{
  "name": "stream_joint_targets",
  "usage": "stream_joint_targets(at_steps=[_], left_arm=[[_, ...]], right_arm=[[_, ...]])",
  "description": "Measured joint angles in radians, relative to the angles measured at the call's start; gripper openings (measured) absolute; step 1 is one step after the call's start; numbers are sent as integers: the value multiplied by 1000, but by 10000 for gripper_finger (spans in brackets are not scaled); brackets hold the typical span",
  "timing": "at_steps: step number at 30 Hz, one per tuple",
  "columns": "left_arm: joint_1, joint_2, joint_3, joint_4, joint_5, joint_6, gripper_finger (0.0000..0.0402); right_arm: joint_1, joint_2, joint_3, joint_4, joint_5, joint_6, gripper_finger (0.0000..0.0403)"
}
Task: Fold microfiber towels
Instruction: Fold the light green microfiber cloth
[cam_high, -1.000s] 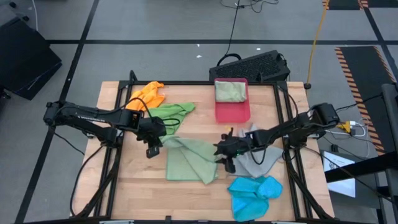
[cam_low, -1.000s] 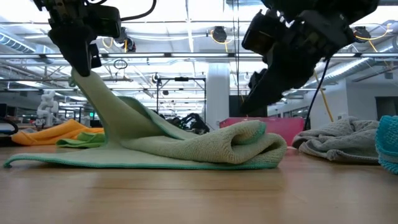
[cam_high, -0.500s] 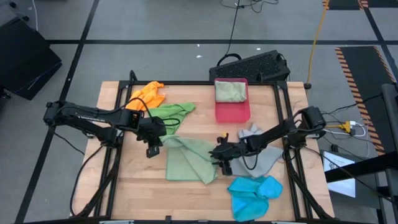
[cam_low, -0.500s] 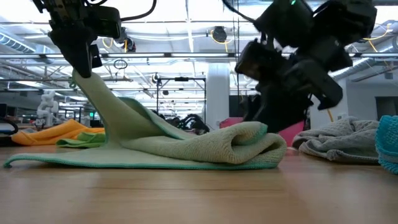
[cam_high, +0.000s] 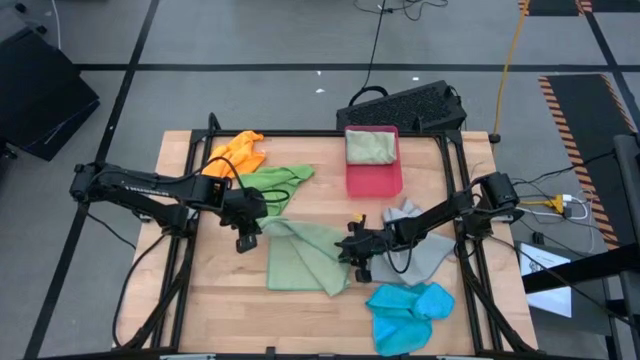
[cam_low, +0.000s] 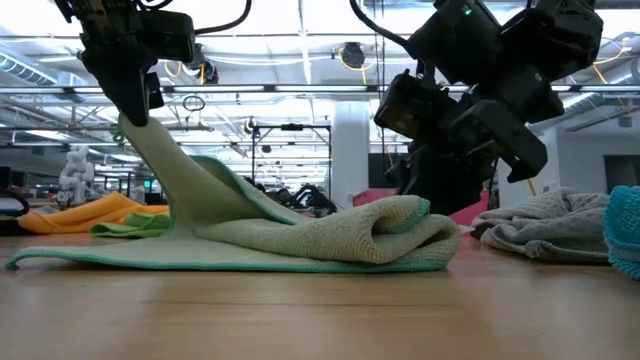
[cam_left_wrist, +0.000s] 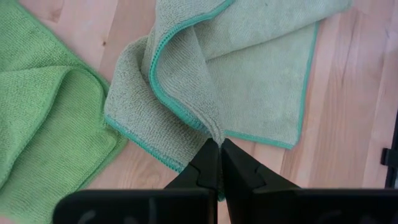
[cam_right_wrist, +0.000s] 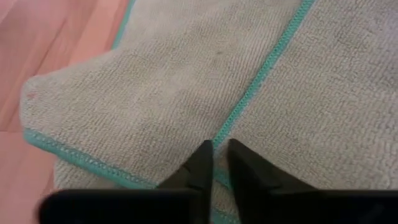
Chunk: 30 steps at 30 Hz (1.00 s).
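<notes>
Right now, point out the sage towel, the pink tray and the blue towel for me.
sage towel (cam_high: 305, 258), high view, on its flat middle.
pink tray (cam_high: 375, 180), high view, on the bare floor near its front end.
blue towel (cam_high: 405, 310), high view, on the middle of the crumpled heap.

A light wooden bench (cam_high: 220, 300) is carrying everything, with a crumpled orange towel (cam_high: 238, 151) lying at its far left corner and a bright green towel (cam_high: 272, 182) sprawling just beside it. A pale sage green towel (cam_high: 305, 258) is spreading partly folded across the middle, while a grey towel (cam_high: 420, 250) is bunching up to its right and a bright blue towel (cam_high: 408, 310) is sitting heaped near the front right edge. A pink-red tray (cam_high: 376, 180) is resting at the far middle, holding another folded sage towel (cam_high: 369, 146).
</notes>
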Motion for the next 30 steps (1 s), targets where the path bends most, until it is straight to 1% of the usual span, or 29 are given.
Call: stream_joint_targets(at_steps=[2, 5, 8, 12, 14, 17, 21, 24, 27, 30], left_arm=[[0, 0, 0, 0, 0, 0, 10], [0, 0, 0, 0, 0, 0, 10], [0, 0, 0, 0, 0, 0, 10], [0, 0, 0, 1, -1, 0, 10], [0, 0, 0, 1, -3, 1, 10], [0, 0, 0, 1, -16, 1, 10], [0, 0, 0, 0, -25, 1, 10], [0, 0, 0, 1, -25, 0, 10], [0, 0, 0, 1, -26, 0, 10], [0, 0, 0, 0, -26, 1, 10]], right_arm=[[0, 0, 0, -3, 0, -2, 8], [-7, 0, 0, -10, 0, 14, 10], [-19, -30, 0, -62, 0, 27, 4], [-21, -91, 0, -184, 26, -53, 6], [-22, -111, 0, -220, 25, -98, 16], [-22, -127, 1, -226, 30, -183, 42], [-19, -125, 0, -257, 122, -290, 91], [-18, -126, 0, -253, 129, -416, 123], [-18, -126, 0, -263, 128, -496, 138], [-20, -126, 0, -262, 130, -556, 139]])
